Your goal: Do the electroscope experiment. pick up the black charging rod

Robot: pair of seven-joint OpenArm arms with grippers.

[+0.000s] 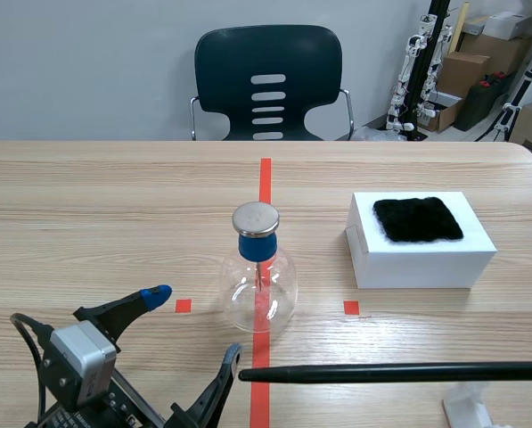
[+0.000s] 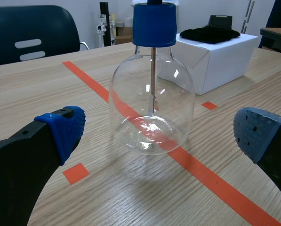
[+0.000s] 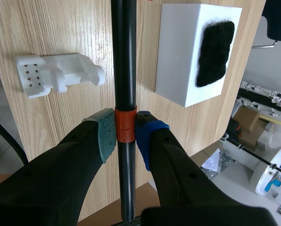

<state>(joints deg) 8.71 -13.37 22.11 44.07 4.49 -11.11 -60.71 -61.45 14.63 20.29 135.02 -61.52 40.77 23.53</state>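
The black charging rod (image 1: 395, 372) hangs level above the table's near edge, running from the right side toward the middle. In the right wrist view my right gripper (image 3: 125, 130) is shut on the rod (image 3: 123, 56) at its orange band, lifted off the white stand (image 3: 58, 74). The glass electroscope flask (image 1: 259, 283) with its blue stopper and metal disc stands on the red tape line. My left gripper (image 2: 156, 129) is open, low at the near left, with the flask (image 2: 152, 106) just ahead between its blue pads (image 2: 65, 127).
A white box (image 1: 421, 241) with a black fur pad (image 1: 418, 218) on top sits right of the flask. The white rod stand (image 1: 472, 412) lies at the near right edge. A dark chair (image 1: 267, 85) stands behind the table.
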